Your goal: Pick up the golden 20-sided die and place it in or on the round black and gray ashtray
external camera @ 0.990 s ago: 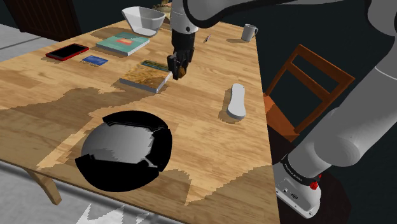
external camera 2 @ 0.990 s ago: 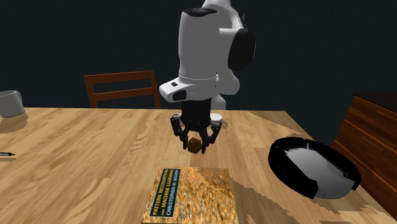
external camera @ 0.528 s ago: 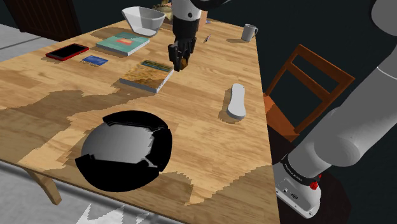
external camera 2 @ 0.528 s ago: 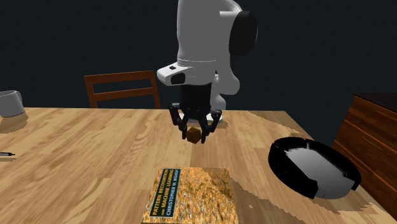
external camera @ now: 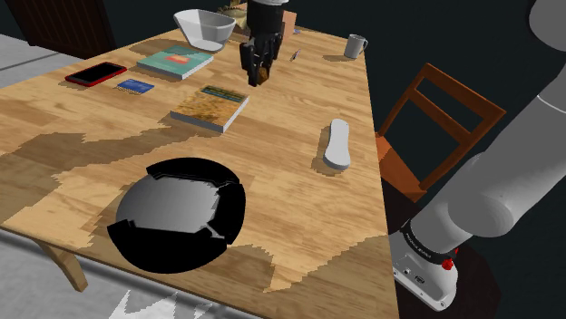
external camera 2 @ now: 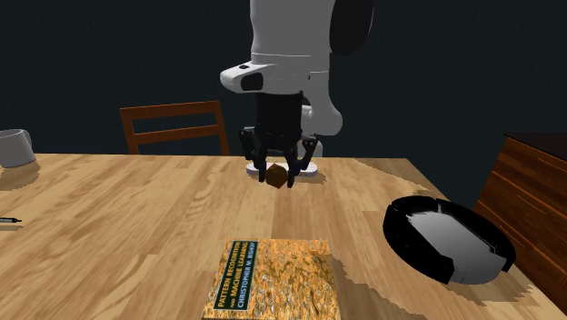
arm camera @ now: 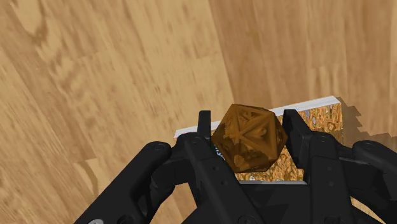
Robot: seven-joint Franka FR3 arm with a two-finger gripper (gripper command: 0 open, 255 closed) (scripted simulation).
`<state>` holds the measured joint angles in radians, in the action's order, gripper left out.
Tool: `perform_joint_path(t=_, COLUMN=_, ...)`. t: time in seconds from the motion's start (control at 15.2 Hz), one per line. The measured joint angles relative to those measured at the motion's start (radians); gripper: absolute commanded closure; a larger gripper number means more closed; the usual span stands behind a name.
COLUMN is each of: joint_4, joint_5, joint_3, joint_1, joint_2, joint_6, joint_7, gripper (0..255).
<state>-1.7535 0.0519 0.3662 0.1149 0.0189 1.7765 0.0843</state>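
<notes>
A golden-brown many-sided die (arm camera: 249,137) sits clasped between my two black fingers, and my gripper (arm camera: 248,130) is shut on it. In the shoulder view the gripper (external camera: 258,74) hangs well above the far part of the wooden table with the die (external camera: 261,72) in it. The second exterior view has the die (external camera 2: 276,173) held above the table beyond the book. The round black and grey ashtray (external camera: 178,212) lies near the table's front edge in the shoulder view; in the second exterior view the ashtray (external camera 2: 449,235) is at the right.
A brown-covered book (external camera: 210,107) lies under and nearer than the gripper. A white bowl (external camera: 205,28), teal book (external camera: 176,62), red phone (external camera: 95,73), blue card (external camera: 135,86), mug (external camera: 356,45) and a white oblong object (external camera: 337,144) share the table (external camera: 290,199). A wooden chair (external camera: 433,122) stands beside it.
The gripper has risen with the die held in it, climbing away from the table and the book. Nothing else has moved.
</notes>
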Motion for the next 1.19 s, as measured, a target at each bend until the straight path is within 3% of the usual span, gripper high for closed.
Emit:
perform_joint_path(t=0.53, joint_4=-0.005, joint_5=-0.009, joint_3=0.065, joint_1=0.065, joint_2=-0.023, joint_6=-0.022, joint_7=0.126, gripper=255)
perform_joint_path(t=1.19, joint_4=0.059, joint_5=0.019, joint_3=0.19, joint_1=0.195, joint_2=0.033, joint_6=-0.05, joint_7=0.383, gripper=255)
